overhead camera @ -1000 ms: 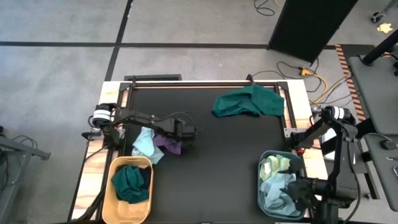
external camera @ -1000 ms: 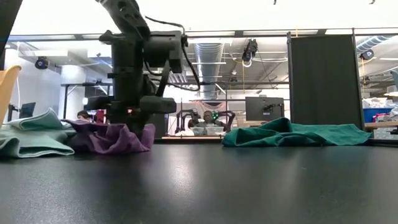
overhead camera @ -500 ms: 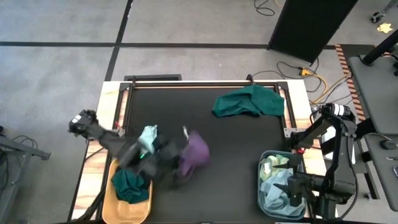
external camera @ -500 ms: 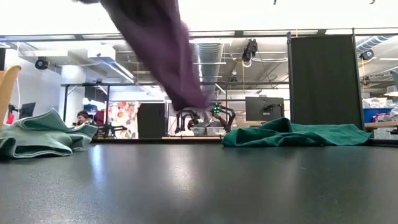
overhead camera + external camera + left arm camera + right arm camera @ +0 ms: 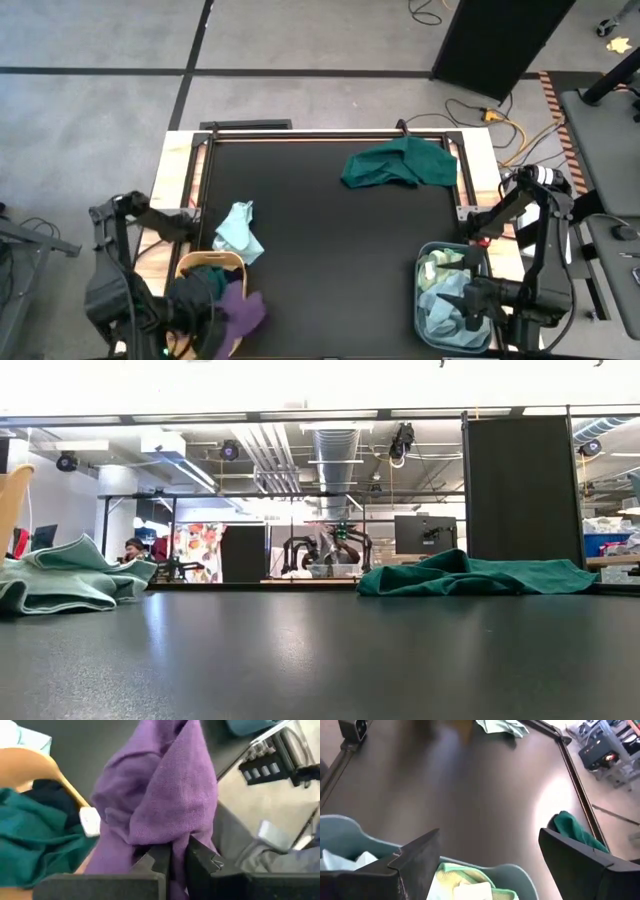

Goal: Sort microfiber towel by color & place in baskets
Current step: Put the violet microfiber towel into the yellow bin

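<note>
My left hand [image 5: 172, 862] is clamped on the purple towel [image 5: 243, 310], holding it over the near right edge of the orange basket [image 5: 186, 264], which has a dark green towel [image 5: 205, 288] inside. A light blue towel [image 5: 238, 230] lies on the table [image 5: 340, 260] just beyond it. My right hand [image 5: 490, 865] hangs spread apart over the grey-blue basket [image 5: 424, 300] at near right. Another green towel [image 5: 398, 165] sits far right.

Left gripper [image 5: 177, 855]: fingers pinched together on cloth.
Purple towel [image 5: 160, 795]: clamped between the fingers, bunched, extending ahead of them.
Orange-yellow basket [image 5: 35, 762]: beside the gripper, rim curving past the purple folds.
Dark green towel [image 5: 35, 830]: inside the basket, over a darker cloth.
</note>
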You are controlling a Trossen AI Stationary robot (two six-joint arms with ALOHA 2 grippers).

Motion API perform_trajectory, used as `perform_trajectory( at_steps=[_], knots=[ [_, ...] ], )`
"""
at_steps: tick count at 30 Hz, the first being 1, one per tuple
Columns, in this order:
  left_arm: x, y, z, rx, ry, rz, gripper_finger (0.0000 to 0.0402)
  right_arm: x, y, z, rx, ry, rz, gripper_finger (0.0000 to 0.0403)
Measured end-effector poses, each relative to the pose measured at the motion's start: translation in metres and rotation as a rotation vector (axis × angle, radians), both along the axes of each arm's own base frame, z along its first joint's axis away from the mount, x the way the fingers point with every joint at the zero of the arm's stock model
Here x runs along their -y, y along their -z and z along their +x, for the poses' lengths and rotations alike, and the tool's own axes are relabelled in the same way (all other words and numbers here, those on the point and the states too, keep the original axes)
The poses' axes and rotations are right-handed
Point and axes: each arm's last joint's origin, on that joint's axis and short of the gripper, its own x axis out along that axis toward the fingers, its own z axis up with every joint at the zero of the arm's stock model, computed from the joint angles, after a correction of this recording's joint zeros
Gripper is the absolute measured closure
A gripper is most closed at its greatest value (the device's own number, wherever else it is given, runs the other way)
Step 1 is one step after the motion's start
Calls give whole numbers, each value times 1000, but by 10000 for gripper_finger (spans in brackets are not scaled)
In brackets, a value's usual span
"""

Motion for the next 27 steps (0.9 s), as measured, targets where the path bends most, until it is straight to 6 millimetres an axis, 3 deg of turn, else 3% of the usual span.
perform_trajectory(
  at_steps=[6,12,21,27],
  knots=[
    [-28,-39,-14,61,-40,-142,388,6,-5,5,6,28,21,78],
    [-48,-51,-27,33,-36,-232,389,9,-3,7,16,47,29,78],
    [-60,1,-49,-484,-158,-358,391,10,-3,9,33,75,48,78],
    [-62,30,-53,-615,-168,-340,391,9,-2,9,41,94,71,78]
  ],
)
